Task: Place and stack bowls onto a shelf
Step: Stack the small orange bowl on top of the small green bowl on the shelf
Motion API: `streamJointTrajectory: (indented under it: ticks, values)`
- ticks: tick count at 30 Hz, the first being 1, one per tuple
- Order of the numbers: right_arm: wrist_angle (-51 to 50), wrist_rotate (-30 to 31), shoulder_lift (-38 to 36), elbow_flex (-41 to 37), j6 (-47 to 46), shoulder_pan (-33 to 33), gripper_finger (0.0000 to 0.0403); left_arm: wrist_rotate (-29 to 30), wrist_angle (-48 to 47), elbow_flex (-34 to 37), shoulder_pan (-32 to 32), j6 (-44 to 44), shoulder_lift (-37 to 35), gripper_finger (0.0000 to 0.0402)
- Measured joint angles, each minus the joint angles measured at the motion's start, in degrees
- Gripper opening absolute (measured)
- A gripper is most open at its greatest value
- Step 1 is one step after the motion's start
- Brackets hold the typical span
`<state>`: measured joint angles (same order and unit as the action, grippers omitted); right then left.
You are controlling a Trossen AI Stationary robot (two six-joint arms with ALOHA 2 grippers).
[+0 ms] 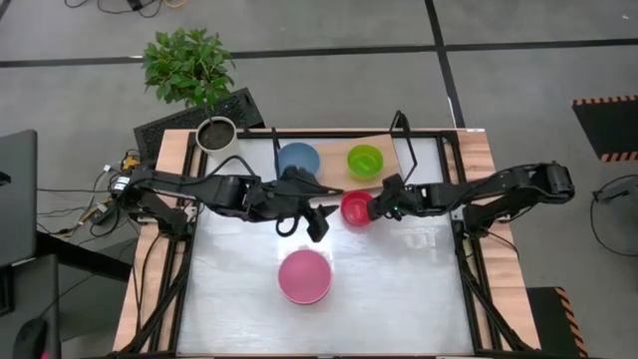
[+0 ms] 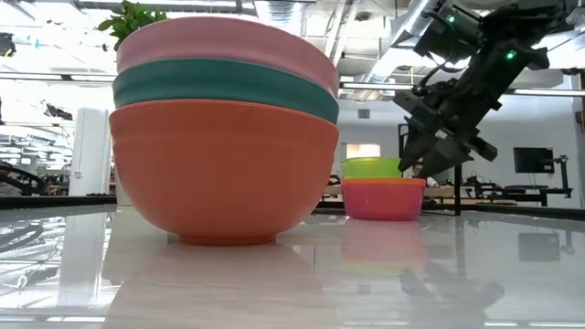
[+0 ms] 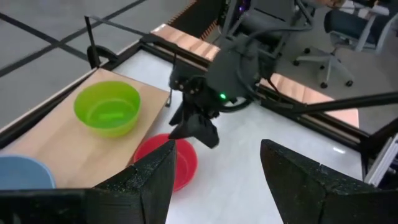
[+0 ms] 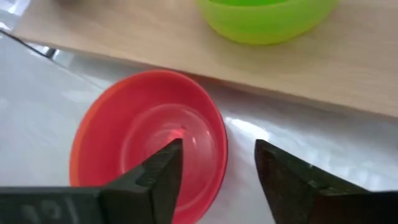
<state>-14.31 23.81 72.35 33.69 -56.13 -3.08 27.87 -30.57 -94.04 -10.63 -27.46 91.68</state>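
Note:
A red bowl [image 1: 354,208] [image 4: 149,149] stands on its base on the white tabletop, just in front of the light-wood shelf [image 1: 334,172]. A blue bowl [image 1: 298,160] and a green bowl [image 1: 365,160] [image 3: 107,109] rest side by side on the shelf board. A stack of bowls [image 1: 304,276], orange-red under teal under pink [image 2: 224,137], sits nearer the front edge. My right gripper [image 1: 378,207] [image 4: 219,146] is open, one finger over the red bowl's inside and one outside its right rim [image 4: 222,155]. My left gripper [image 1: 317,225] [image 3: 217,155] is open above the table, left of the red bowl.
A white plant pot [image 1: 215,133] stands at the table's far left corner, with a leafy plant [image 1: 187,65] behind it. Black metal frames [image 1: 407,150] stand at the shelf's ends. Bare tabletop [image 1: 399,289] lies to the right of the stack.

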Motion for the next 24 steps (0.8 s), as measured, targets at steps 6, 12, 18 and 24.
streamJointTrajectory:
  ticks: [6,12,18,24]
  values:
    - [-0.2,-1.4,2.1,0.0,-0.8,-0.3,0.0245,0.0,0.0,0.0,-1.1,-0.2,0.0,0.0217]
    - [1.3,-2.1,7.4,0.0,-3.1,1.9,0.0242,0.0,-0.7,0.0,-1.2,-0.6,0.1,0.0217]
    - [1.1,-9.4,10.2,0.0,-7.0,5.0,0.0242,-0.3,-1.0,0.0,-2.0,-0.6,0.1,0.0217]
    - [-0.8,-17.1,8.3,0.4,-15.8,12.5,0.0242,-0.3,-2.2,0.0,-2.2,-0.2,0.1,0.0217]
